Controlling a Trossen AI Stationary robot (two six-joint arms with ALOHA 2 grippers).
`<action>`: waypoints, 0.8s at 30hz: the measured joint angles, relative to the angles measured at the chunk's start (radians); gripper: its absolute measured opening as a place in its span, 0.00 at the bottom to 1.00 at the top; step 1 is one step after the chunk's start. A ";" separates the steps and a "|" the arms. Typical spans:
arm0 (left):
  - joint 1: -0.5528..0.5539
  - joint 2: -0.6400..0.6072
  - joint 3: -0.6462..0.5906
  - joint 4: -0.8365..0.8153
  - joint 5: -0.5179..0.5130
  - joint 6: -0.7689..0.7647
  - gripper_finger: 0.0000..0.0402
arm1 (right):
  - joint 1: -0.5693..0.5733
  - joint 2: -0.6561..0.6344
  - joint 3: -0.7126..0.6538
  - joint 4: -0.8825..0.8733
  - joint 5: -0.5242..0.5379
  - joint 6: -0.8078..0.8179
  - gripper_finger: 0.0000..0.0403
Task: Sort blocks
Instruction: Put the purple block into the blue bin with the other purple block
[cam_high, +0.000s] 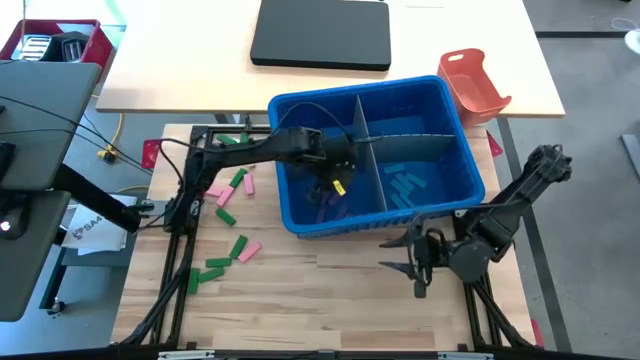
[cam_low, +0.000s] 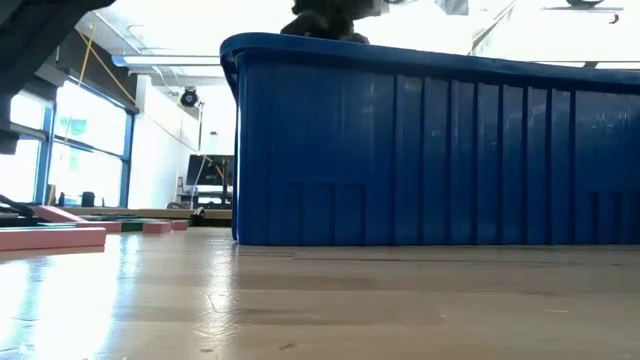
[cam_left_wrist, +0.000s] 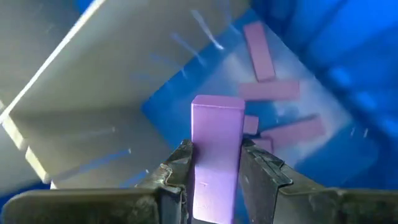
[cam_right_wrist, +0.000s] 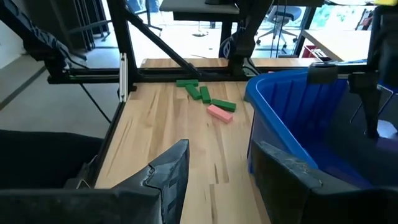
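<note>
Over the blue bin's left compartment, left claw pinches a purple block above other purples to drop it; right claw idles spread high over near worktop.

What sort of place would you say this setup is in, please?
Probably a robotics lab or office workspace: a wooden table with two mounted arms, a laptop on a neighbouring desk, and office chairs beyond.

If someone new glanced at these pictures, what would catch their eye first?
Probably the big blue bin mid-table, split by grey dividers. The left gripper reaches into its left compartment, fingers clamped on a purple block. Green and pink blocks lie scattered on the wood to the bin's left.
</note>
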 joint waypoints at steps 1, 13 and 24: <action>0.001 0.008 0.000 0.000 0.010 0.062 0.21 | 0.000 0.004 0.000 -0.001 0.000 0.000 0.42; 0.039 0.116 -0.001 -0.005 -0.047 0.356 0.21 | 0.000 0.020 0.000 -0.012 -0.001 0.052 0.42; 0.042 0.227 -0.001 -0.003 -0.010 0.408 0.21 | 0.000 0.020 0.000 -0.010 -0.002 0.075 0.42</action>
